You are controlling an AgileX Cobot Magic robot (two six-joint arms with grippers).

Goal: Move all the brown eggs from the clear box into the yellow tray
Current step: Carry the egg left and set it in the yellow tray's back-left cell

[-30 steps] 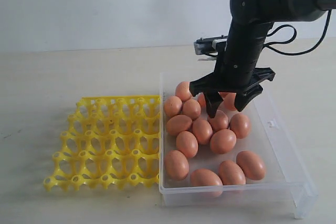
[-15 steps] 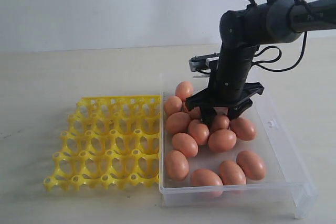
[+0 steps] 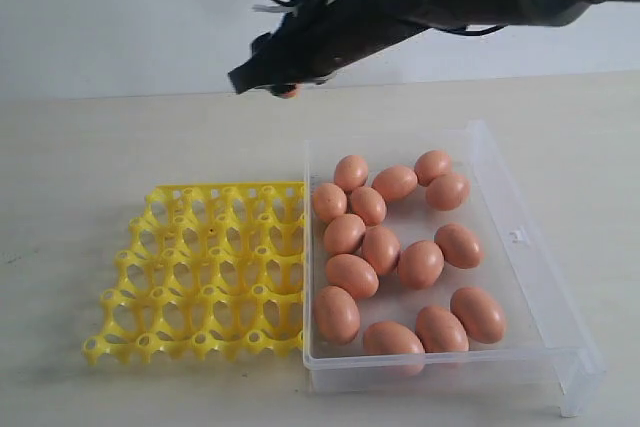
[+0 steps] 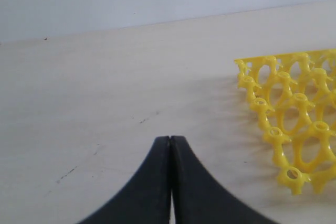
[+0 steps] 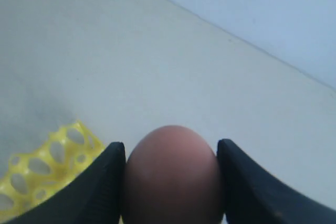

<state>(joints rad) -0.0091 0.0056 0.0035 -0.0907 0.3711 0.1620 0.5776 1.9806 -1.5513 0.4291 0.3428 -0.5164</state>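
Sixteen eggs are in play: fifteen in the box, one in the air, none in the tray

Furthest left, the left gripper [image 4: 170,141] is held well above bare worktop [image 4: 79,103], its tips pressed together on nothing, with a corner of the tray near it. It seems to have no part in this step.

Next comes the tray [image 3: 160,194], flat on the worktop. Every one of its cups that shows is empty, and its right edge is just beside the box's left wall; I cannot tell whether they touch.

High above the tray's far right part, the right gripper [image 3: 268,82] reaches across from the right, pinching one egg [image 3: 289,91] by its sides. In the right wrist view that egg [image 5: 172,182] fills the gap between the two fingers [image 5: 105,182], with a corner of the tray below and open worktop beyond, so the gripper may be a little past the far edge rather than over a cup.

On the right, the box [image 3: 450,372] holds the other eggs [image 3: 381,249], lying loose, most of them crowded toward its left and far side.

By my reading this is the carry of the first egg. The next move calls for centring the egg over one cup, between the pegs, lowering it until it is seated, and only then spreading the fingers, so it neither drops nor rolls
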